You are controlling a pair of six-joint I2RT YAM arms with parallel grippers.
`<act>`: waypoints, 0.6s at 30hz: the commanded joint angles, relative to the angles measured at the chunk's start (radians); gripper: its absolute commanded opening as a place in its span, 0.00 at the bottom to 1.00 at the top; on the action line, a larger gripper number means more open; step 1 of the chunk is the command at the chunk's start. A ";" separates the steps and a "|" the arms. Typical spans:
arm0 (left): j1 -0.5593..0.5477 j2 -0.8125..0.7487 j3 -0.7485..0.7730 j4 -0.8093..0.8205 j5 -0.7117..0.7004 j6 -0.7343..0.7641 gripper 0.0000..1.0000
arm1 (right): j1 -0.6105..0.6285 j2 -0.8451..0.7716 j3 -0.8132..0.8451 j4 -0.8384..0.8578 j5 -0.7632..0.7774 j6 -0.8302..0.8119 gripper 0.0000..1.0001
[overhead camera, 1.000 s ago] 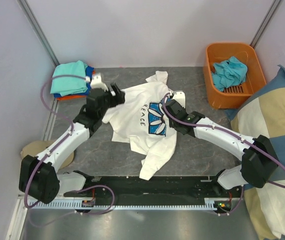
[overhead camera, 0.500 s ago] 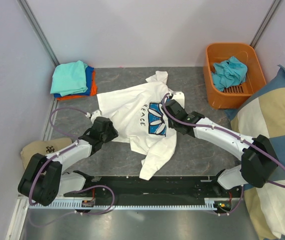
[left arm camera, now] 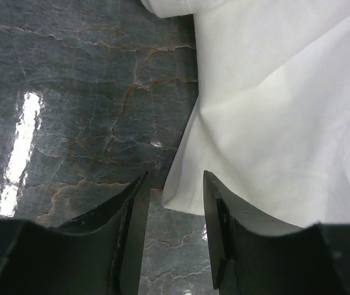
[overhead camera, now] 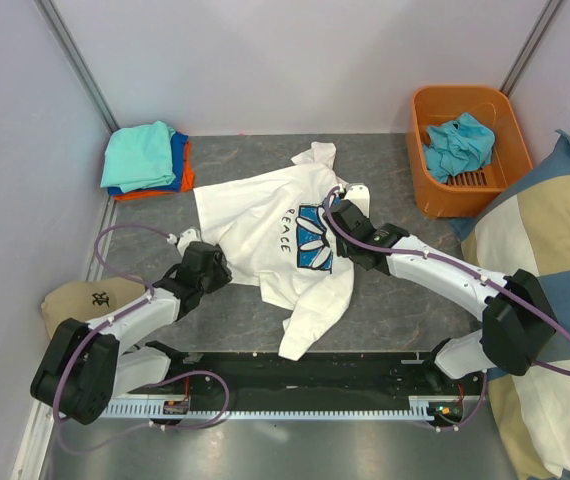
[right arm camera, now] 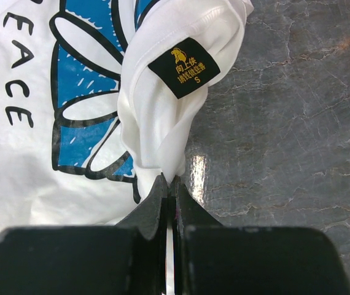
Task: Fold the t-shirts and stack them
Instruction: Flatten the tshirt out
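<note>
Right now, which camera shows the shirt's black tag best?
Right wrist camera: the black tag is close up on the white shirt, gold writing showing. From the top it cannot be made out; the left wrist shows only cloth and a bit of the print.

Spread tee (overhead camera: 265, 225) lay mid-table (overhead camera: 395, 290), w/ the stack of folded tees (overhead camera: 145, 160) behind it to the left. Basket (overhead camera: 420, 150) holding a crumpled tee (overhead camera: 457, 143) stood behind-right of the spread tee, cushion (overhead camera: 555, 260) further right, cap (overhead camera: 75, 300) near-left of it. L gripper (left arm camera: 175, 178) sat at its left edge, R gripper (right arm camera: 170, 181) on its right side.
</note>
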 commanded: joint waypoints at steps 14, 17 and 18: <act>-0.002 0.051 -0.011 0.064 0.058 -0.054 0.38 | 0.003 -0.017 -0.009 0.002 0.000 0.013 0.00; -0.002 0.051 -0.008 0.065 0.080 -0.051 0.37 | 0.003 -0.014 -0.009 -0.001 -0.001 0.016 0.00; -0.002 0.050 -0.006 0.064 0.084 -0.050 0.37 | 0.003 -0.014 -0.009 -0.001 0.000 0.016 0.00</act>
